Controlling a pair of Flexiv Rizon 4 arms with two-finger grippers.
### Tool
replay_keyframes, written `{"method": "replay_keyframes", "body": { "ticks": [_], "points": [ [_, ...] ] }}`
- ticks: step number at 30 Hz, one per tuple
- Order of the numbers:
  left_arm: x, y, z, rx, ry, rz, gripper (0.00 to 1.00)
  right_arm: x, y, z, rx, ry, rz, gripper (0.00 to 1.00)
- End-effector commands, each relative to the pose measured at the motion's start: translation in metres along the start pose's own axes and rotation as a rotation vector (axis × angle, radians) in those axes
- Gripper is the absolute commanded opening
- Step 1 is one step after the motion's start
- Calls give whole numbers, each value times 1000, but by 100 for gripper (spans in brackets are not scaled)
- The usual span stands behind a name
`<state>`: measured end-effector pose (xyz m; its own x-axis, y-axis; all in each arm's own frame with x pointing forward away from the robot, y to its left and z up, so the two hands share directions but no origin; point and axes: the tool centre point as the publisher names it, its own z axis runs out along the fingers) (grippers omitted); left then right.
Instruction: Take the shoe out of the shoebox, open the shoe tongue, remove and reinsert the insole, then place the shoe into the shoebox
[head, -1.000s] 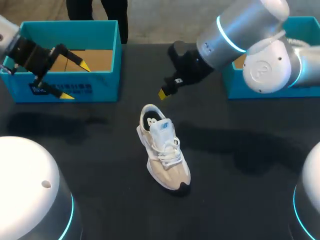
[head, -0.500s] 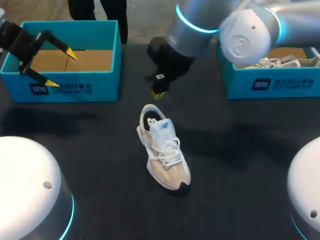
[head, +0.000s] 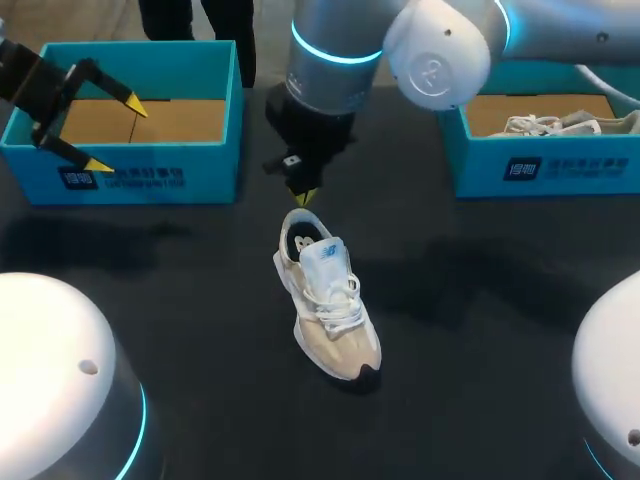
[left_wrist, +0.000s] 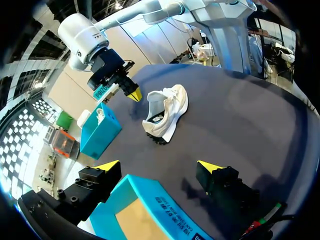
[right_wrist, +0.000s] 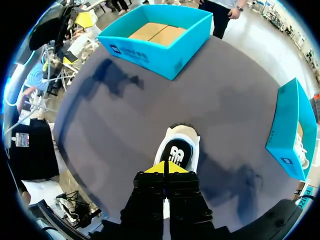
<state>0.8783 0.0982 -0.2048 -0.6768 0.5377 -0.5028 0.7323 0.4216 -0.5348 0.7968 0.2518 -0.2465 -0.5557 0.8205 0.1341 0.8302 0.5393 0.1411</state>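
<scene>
- The right gripper has its yellow tips pressed together, gripping nothing. It hangs just over the heel opening of the shoe. The head view shows both tips there.
- The shoe stands upright on the dark table, outside both boxes. The right wrist view looks down onto its dark insole.
- The left gripper is spread wide and empty, with a corner of the open shoebox between its tips.
- The head view shows another pale shoe lying in the second box.
</scene>
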Motion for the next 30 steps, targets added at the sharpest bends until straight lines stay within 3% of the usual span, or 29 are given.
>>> {"method": "replay_keyframes", "body": {
  "ticks": [1, 11, 15, 23, 27, 30],
  "points": [
    [1, -1, -1, -2, 1, 0, 100, 1, 0, 0, 0, -11, 1, 0],
    [1, -1, -1, -2, 1, 0, 100, 2, 0, 3, -20, -12, 3, 0],
    [1, -1, -1, -2, 1, 0, 100, 4, 1, 10, -81, -65, 21, 0],
    [1, -1, -1, -2, 1, 0, 100, 7, -6, 14, -91, -153, 61, 0],
    [1, -1, -1, -2, 1, 0, 100, 9, -11, 27, -67, -123, 90, 0],
    [1, -1, -1, -2, 1, 0, 100, 8, -15, 36, 0, -142, 96, 0]
  ]
}}
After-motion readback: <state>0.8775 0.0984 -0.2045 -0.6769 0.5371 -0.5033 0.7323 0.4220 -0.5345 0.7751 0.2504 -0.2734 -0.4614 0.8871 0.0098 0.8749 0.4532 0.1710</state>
